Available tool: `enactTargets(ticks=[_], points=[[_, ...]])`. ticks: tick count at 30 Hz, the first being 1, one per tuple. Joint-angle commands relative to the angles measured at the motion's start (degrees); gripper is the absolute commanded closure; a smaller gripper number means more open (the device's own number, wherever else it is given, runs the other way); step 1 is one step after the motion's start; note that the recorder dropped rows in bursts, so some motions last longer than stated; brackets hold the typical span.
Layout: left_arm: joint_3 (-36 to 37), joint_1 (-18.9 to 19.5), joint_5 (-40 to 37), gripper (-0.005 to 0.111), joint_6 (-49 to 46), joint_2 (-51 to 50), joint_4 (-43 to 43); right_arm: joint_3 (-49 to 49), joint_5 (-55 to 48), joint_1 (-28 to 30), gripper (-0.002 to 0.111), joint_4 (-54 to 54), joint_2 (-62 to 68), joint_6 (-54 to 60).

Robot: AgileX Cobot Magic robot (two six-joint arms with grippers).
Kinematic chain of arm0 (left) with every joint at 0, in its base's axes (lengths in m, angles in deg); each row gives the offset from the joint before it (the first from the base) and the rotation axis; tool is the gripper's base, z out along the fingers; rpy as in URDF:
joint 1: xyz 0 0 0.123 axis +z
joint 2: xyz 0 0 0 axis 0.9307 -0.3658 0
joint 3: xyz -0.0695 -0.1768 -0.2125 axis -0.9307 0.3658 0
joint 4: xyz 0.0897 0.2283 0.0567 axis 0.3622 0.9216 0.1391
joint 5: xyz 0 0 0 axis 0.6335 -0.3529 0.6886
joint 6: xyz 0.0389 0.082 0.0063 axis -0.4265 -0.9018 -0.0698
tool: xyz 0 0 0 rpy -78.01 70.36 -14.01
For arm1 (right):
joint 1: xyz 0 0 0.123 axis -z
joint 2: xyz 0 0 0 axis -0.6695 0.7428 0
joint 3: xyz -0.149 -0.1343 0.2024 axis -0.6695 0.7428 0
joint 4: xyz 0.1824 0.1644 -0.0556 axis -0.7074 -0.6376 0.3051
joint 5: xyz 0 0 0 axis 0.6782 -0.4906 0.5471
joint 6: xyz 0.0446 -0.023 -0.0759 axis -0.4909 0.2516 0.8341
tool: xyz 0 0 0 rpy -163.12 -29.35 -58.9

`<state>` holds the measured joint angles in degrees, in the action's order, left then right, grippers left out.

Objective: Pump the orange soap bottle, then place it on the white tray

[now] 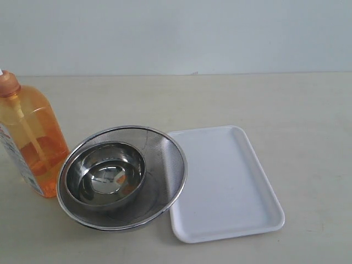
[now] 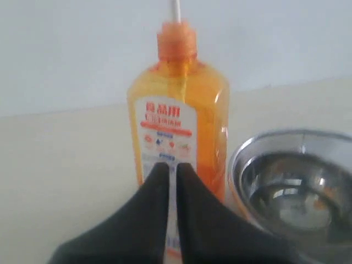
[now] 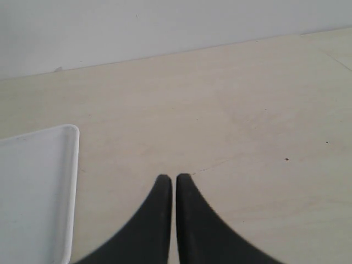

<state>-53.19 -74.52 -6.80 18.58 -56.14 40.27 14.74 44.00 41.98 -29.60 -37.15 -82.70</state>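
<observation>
Right gripper (image 3: 174, 179) with black fingers pressed nearly together and empty, hanging over bare beige table (image 3: 236, 110), corner of white tray (image 3: 33, 187) beside it, pale wall beyond

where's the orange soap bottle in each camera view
Exterior view: the orange soap bottle stands at the far left edge, beside the steel strainer bowl.
Left wrist view: the bottle stands upright in the middle, just beyond the left gripper.
Right wrist view: not in it.
Shared landmark: the steel strainer bowl, next to the bottle in the exterior and left wrist views.
</observation>
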Motion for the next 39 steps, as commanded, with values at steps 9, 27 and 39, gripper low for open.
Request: enactTargets(ticks=[9,27,39], points=[[0.2,0.1,15.5,0.102,10.4,0.2,-9.3,0.0,0.1,0.2,0.108,0.3,-0.3,0.2],[-39.3,0.1,-11.4,0.102,19.5,-23.9,1.9,0.0,0.1,0.0,0.108,0.3,-0.3,0.1],[-55.4,0.6,-25.0,0.102,4.4,-46.1,6.1,0.0,0.3,0.1,0.108,0.3,-0.3,0.0]])
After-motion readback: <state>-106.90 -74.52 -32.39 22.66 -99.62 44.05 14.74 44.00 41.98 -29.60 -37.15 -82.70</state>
